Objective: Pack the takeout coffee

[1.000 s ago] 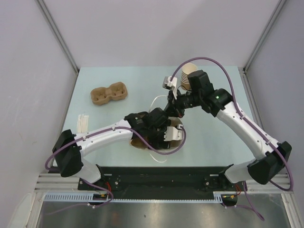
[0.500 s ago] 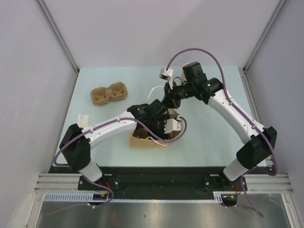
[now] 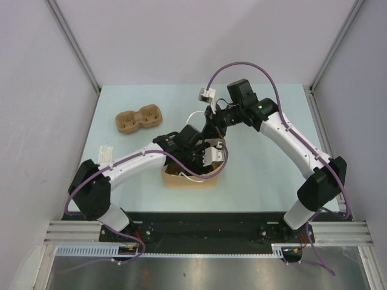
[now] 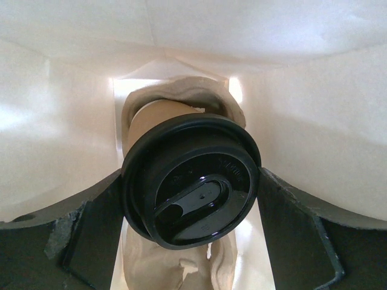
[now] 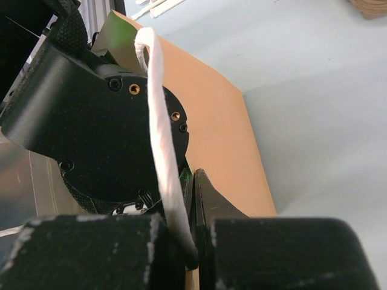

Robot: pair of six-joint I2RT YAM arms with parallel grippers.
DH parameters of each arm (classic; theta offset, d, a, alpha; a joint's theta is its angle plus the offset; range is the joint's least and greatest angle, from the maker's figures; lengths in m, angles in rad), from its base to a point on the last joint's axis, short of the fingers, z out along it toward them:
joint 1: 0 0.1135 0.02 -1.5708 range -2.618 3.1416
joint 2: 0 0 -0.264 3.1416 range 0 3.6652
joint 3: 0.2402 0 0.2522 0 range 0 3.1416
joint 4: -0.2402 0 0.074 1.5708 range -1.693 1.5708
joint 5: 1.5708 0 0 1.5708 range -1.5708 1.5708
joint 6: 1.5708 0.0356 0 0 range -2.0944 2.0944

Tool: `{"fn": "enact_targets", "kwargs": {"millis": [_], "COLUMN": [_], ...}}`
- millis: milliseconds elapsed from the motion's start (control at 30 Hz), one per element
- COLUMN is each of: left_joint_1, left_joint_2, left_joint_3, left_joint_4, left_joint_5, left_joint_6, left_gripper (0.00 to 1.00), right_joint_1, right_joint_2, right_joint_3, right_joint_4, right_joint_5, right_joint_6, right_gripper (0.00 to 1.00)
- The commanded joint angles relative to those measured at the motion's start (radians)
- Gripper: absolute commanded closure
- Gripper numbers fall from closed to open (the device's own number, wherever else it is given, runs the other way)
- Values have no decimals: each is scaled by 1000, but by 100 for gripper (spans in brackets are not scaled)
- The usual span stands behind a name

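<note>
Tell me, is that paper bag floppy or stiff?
Probably floppy: the paper bag looks thin and creased around the coffee cup inside. Its white handle bends where the jaws pinch it, so likely soft.

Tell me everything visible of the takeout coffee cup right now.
The takeout coffee shows only in the left wrist view: a small kraft-paper cup, brown wall plain, capped with a glossy round black plastic lid with a raised sip-hole tab. The lid looks fully seated. It faces the camera, tilted slightly, held between the two dark fingers of the left end effector, which touch the lid's rim. It is inside the paper bag, its far end in a molded-pulp cup holder.
</note>
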Motion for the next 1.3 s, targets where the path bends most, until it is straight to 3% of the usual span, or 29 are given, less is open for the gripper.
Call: {"fn": "enact_targets", "kwargs": {"millis": [0, 400, 633, 900, 1033, 1267], "left_joint_1": [25, 56, 56, 55, 52, 41], "left_joint_2": [103, 160, 120, 75, 46, -29], "left_joint_3": [-94, -117, -54, -5, -5, -27], "left_joint_4": [-22, 6, -8, -4, 9, 70], "left_joint_5": [-35, -25, -22, -32, -42, -77], "left_joint_6": [-15, 11, -16, -41, -49, -67], "left_gripper": [85, 78, 42, 19, 3, 0], "right_joint_1": [4, 5, 5, 5, 5, 5], "right_joint_2": [-3, 23, 20, 20, 20, 23], "right_joint_3": [56, 79, 79, 79, 79, 81], "right_joint_4": [-23, -48, -62, -60, -59, -57], "right_joint_5": [-66, -51, -46, -45, -43, -42], "right_joint_6": [42, 32, 19, 15, 15, 12], "right_gripper": [100, 100, 100, 100, 100, 100]}}
